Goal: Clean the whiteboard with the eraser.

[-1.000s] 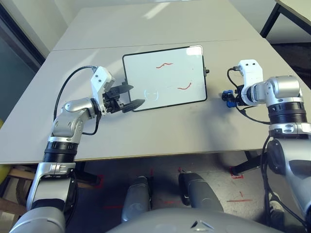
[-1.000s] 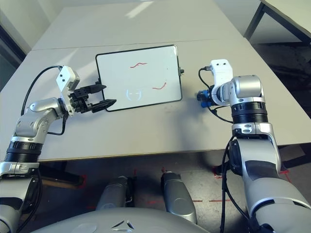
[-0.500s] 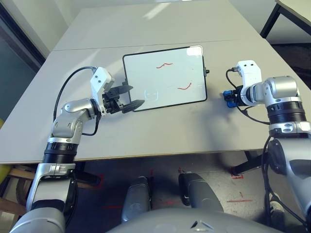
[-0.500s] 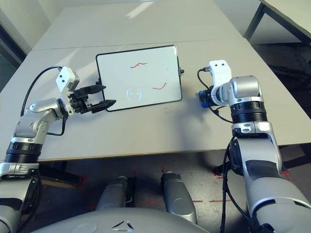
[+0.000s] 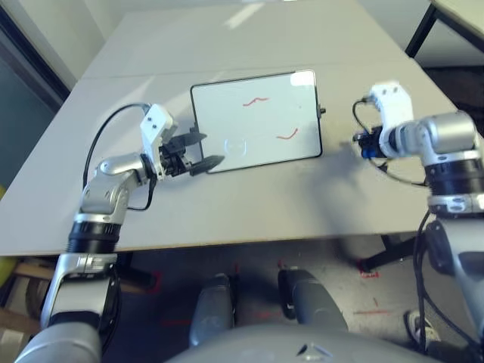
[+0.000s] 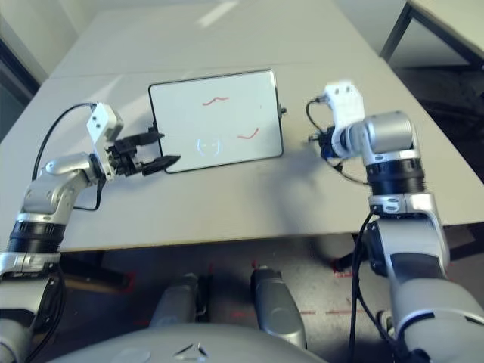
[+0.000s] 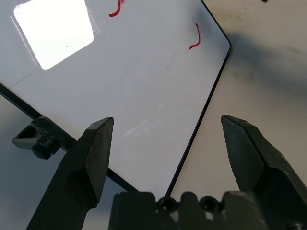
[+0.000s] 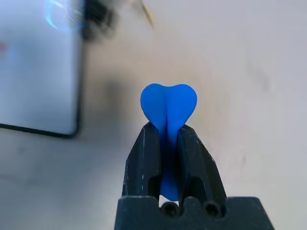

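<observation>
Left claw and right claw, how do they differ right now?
The left claw stands open, while the right claw is shut on the blue eraser. The left claw reaches over a corner of the whiteboard; the right claw is off beside it. Both have two black fingers.

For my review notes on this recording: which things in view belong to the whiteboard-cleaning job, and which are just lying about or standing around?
Part of the job:
- whiteboard with red squiggles, on the table
- blue eraser, held in the right gripper

Not part of it:
- second table beyond the robot's right
- shoe on the floor
</observation>
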`<action>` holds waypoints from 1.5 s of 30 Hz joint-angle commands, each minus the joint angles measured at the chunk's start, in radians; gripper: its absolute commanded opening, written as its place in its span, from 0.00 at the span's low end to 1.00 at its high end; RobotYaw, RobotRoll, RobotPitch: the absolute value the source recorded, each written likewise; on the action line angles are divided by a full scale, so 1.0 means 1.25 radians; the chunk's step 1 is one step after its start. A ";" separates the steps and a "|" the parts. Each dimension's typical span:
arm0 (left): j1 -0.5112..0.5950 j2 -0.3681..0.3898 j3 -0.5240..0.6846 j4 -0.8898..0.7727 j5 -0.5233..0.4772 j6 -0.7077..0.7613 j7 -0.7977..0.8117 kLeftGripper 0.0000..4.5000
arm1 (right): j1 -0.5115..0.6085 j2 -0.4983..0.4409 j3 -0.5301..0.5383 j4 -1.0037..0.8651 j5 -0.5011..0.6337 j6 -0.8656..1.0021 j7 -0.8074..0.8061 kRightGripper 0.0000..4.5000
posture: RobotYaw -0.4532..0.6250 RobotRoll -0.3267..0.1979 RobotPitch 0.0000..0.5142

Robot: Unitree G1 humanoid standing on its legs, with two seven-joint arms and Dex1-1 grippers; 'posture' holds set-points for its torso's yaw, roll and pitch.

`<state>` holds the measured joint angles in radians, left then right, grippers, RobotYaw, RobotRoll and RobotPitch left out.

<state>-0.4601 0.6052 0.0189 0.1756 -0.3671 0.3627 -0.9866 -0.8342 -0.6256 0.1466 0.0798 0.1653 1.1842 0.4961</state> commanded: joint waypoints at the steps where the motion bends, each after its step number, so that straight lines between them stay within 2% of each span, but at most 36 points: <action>1: -0.009 0.004 -0.002 0.008 0.010 -0.002 -0.004 1.00 | 0.020 -0.057 0.104 -0.115 -0.019 -0.144 0.110 0.05 | 0.29 0.62 0.20; 5: -0.016 0.003 -0.005 0.014 0.013 -0.004 -0.005 1.00 | 0.030 -0.132 0.234 -0.164 -0.116 -0.341 0.205 0.05 | 0.28 0.62 0.20; 11: -0.026 0.001 -0.007 0.017 0.015 -0.002 -0.007 1.00 | 0.011 -0.148 0.324 -0.079 -0.229 -0.526 0.309 0.05 | 0.28 0.62 0.19; 23: -0.027 0.000 -0.005 0.011 0.015 -0.001 -0.004 1.00 | -0.111 -0.025 0.329 0.189 -0.345 -0.701 0.395 0.05 | 0.30 0.62 0.18; 36: -0.009 0.004 0.002 -0.026 0.010 0.018 0.006 1.00 | -0.139 0.023 0.317 0.339 -0.449 -0.807 0.406 0.05 | 0.31 0.62 0.18; 45: -0.009 0.002 0.002 -0.042 0.008 0.032 0.010 1.00 | -0.141 0.045 0.305 0.373 -0.482 -0.831 0.391 0.05 | 0.31 0.62 0.18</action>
<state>-0.4778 0.6044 0.0197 0.1337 -0.3570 0.3910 -0.9779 -1.0073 -0.5758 0.5361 0.5367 -0.4240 0.1531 0.9923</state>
